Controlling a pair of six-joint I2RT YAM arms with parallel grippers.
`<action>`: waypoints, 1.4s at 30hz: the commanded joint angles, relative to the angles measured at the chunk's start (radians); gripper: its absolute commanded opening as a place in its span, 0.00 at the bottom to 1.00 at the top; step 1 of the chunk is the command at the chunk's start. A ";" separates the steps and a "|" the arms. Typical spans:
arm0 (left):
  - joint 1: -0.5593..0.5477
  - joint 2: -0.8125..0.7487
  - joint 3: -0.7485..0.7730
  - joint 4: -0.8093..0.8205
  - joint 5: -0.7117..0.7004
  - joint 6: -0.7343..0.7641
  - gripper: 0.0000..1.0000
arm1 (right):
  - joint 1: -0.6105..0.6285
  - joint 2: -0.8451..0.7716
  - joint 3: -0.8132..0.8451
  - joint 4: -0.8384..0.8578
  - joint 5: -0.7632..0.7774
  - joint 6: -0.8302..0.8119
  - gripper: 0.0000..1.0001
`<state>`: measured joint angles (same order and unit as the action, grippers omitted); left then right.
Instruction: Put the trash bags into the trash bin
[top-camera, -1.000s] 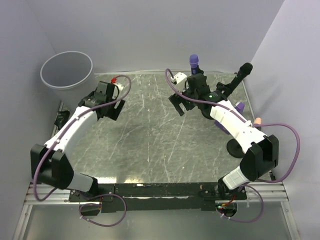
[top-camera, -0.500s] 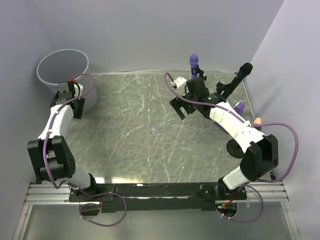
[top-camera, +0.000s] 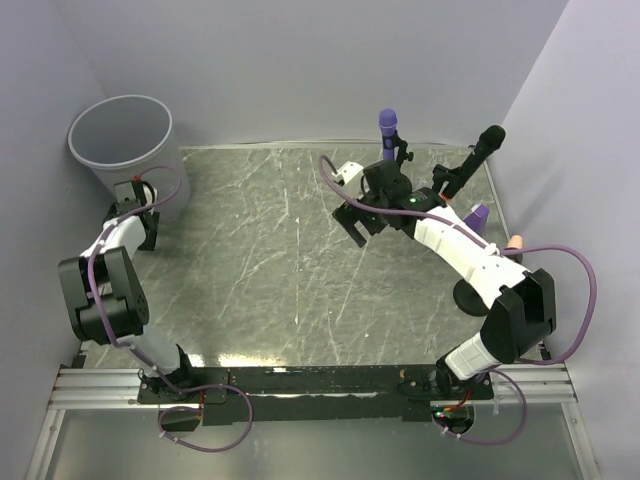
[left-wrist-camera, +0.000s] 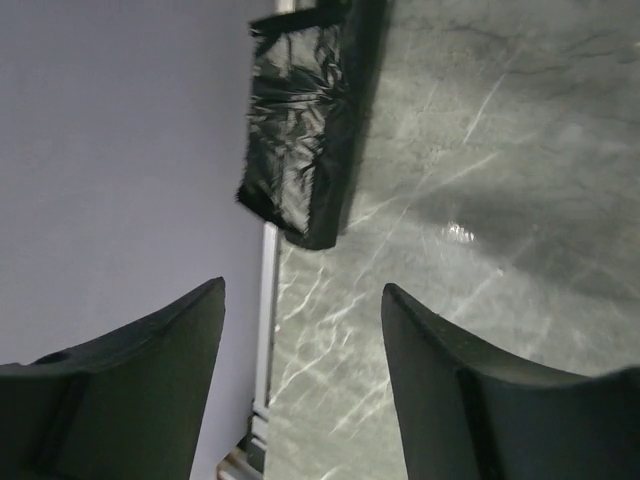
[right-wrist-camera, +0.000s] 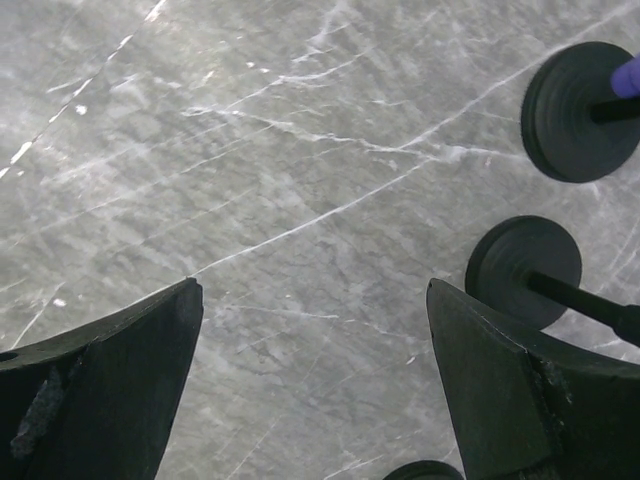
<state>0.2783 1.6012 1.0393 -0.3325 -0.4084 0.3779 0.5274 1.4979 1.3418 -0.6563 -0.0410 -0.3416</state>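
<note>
Black crinkled plastic trash bag (left-wrist-camera: 300, 140), folded into a flat oblong packet, lies at the left edge of the grey veined tabletop (left-wrist-camera: 480, 200) against the wall, ahead of the left gripper (left-wrist-camera: 302, 290), whose jaws stand apart and empty. The round light grey plastic trash bin (top-camera: 120, 135) stands near that gripper in the far left corner. Judged light, soft and slippery, the packet is best pinched across its narrow width near the middle; the right gripper (right-wrist-camera: 312, 285) hangs wide and empty, well apart.

Your left end effector (left-wrist-camera: 300, 300) is boxed in: trash bin (top-camera: 120, 150) just beside, side wall (left-wrist-camera: 100, 150) close, trash bags (left-wrist-camera: 300, 140) ahead. Mid-worktop (top-camera: 280, 260) lies open. Disc stand bases (right-wrist-camera: 573, 98) sit near your right end effector (right-wrist-camera: 315, 290).
</note>
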 joint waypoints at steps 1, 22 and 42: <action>0.036 0.066 0.007 0.078 0.034 -0.014 0.66 | 0.036 -0.028 0.046 -0.019 0.030 -0.014 0.99; 0.068 0.332 0.165 -0.134 0.281 -0.080 0.26 | 0.089 -0.004 -0.003 0.004 0.090 -0.028 0.99; -0.478 0.073 0.123 -0.078 1.314 -0.265 0.15 | -0.187 -0.008 0.023 -0.049 0.069 0.095 0.99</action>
<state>-0.1436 1.5787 1.1179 -0.5819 0.5903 0.3244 0.3695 1.4948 1.3109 -0.6777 0.0406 -0.2989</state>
